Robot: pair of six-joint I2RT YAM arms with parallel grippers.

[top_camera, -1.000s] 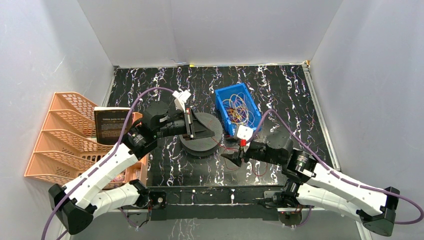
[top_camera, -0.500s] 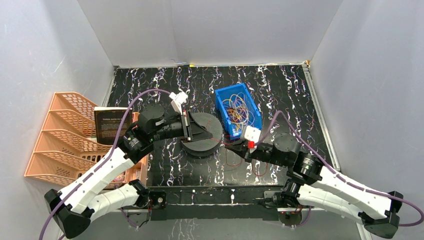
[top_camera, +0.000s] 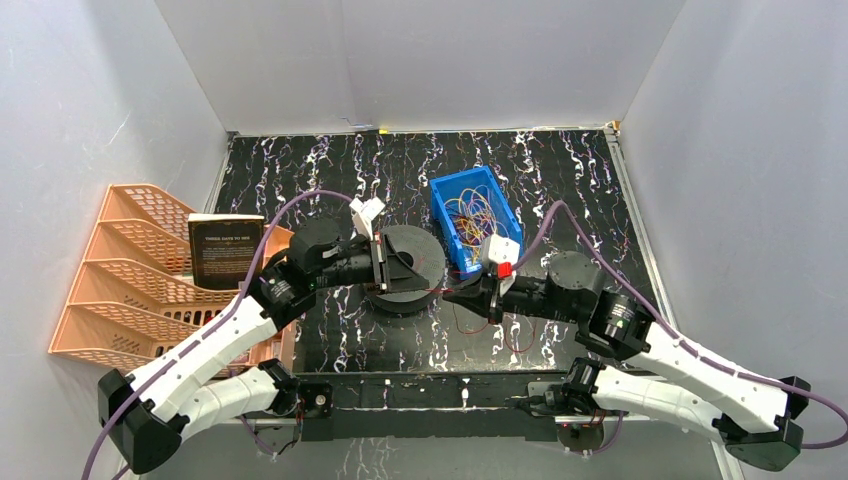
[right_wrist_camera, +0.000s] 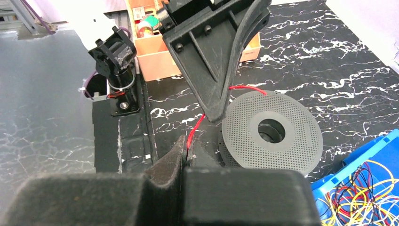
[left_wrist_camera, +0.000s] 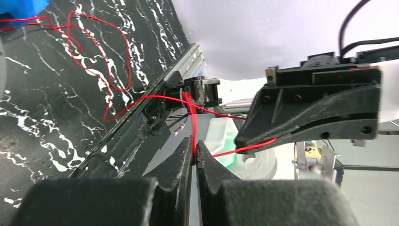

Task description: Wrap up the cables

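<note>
The cables lie as a thin, many-coloured tangle in a blue bin; they also show in the right wrist view. One red cable trails over the black tabletop in loops. My left gripper hovers at the right edge of the grey perforated spool, shut on the red cable with only a sliver between its jaws. My right gripper sits tip to tip with it, shut on the same red strand. The spool's disc lies just beyond.
Orange stacked trays and a dark book stand at the left edge. An orange box with small items shows behind the left gripper. White walls enclose the table on three sides, and the arms' mount bar runs along the near edge.
My right gripper has closed on the red strand and risen, meeting the left gripper. The left gripper has sunk a little over the spool.
</note>
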